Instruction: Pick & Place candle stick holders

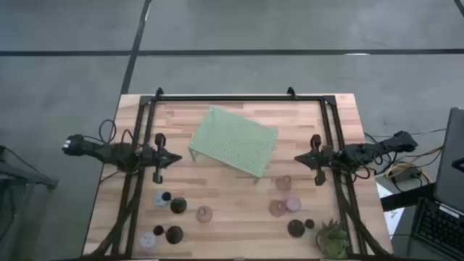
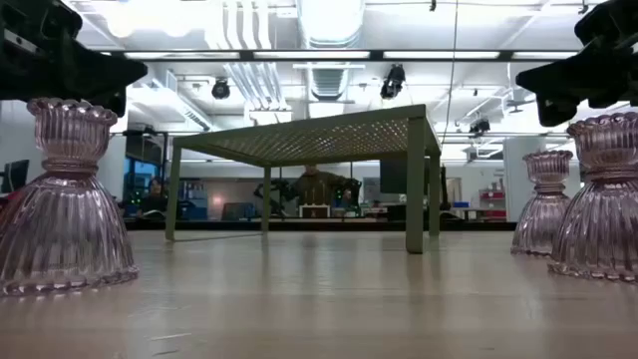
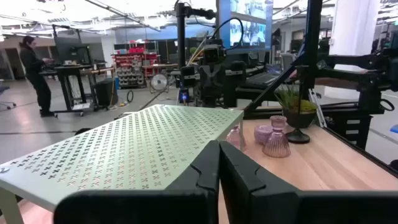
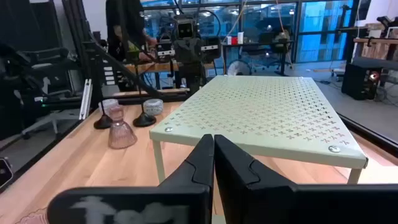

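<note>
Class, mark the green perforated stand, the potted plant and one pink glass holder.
green perforated stand (image 1: pixel 235 143), high view, middle of its top.
potted plant (image 1: pixel 333 237), high view, leaves.
pink glass holder (image 2: pixel 65 199), low view, ribbed body.

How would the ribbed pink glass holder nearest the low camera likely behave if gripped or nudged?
The pink glass holder is probably fragile and slick, being ribbed translucent glass. Its wide flared base suggests it resists tipping. The narrow waist looks the easiest place to grip.

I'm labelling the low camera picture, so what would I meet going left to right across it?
Pink glass holder at the left edge → pale green perforated stand in the middle → smaller-looking pink glass holder → pink glass holder at the right edge.
</note>
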